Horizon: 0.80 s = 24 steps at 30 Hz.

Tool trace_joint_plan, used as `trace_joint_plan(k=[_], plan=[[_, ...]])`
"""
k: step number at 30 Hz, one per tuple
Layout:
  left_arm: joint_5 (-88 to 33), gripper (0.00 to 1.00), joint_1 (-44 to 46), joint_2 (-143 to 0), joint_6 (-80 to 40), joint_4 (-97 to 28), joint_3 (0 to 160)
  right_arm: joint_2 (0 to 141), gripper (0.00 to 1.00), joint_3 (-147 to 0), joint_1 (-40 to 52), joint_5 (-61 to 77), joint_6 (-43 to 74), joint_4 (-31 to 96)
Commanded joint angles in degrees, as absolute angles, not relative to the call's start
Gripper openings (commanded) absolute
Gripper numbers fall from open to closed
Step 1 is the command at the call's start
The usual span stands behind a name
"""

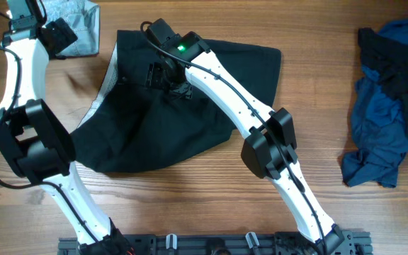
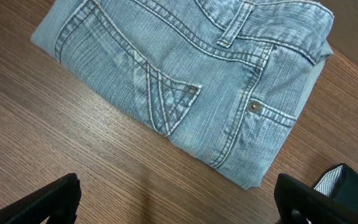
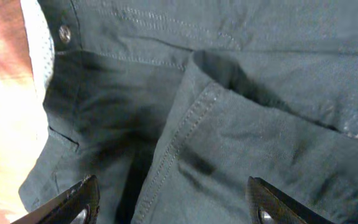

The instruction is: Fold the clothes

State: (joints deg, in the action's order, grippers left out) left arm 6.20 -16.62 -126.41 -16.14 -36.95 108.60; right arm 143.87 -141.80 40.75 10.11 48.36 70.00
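Observation:
The clothes, a pair of black shorts [image 1: 190, 134], lie spread and rumpled on the wooden table. My right gripper [image 1: 167, 76] hovers low over their upper left part. In the right wrist view its jaws stand wide apart, and my right gripper [image 3: 176, 202] straddles a stitched fold of the black shorts [image 3: 260, 124]. A metal waistband button [image 3: 64, 33] and pale lining [image 3: 36, 43] show at the upper left. My left gripper [image 1: 57, 35] is at the table's far left corner. Seen from the left wrist, my left gripper [image 2: 179, 202] is open over bare wood.
A folded light-blue denim garment [image 2: 185, 81] lies just beyond the left gripper, at the table's top left [image 1: 83, 28]. A heap of royal-blue and navy fabric [image 1: 384, 106] sits at the right edge. A black rail [image 1: 211, 244] runs along the front.

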Motion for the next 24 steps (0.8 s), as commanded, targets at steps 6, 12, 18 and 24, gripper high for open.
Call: trace_joint_plan(k=[6,12,18,24], plan=[[6.9,1.00,-16.8,-124.1,-15.4,-37.2,108.8,144.9,0.80,-142.1,39.6,2.6,33.5,64.0],[6.9,1.00,-16.8,-124.1,-15.4,-37.2,108.8,144.9,0.85,-142.0,38.9,3.4,7.8,59.5],[6.9,1.00,-16.8,-124.1,-15.4,-38.3,108.8,144.9,0.95,-140.7,37.7,3.5,-5.2,58.9],[6.9,1.00,-16.8,-124.1,-15.4,-39.1,108.8,145.0,0.96,-139.2,36.7,14.5,-10.4,61.2]])
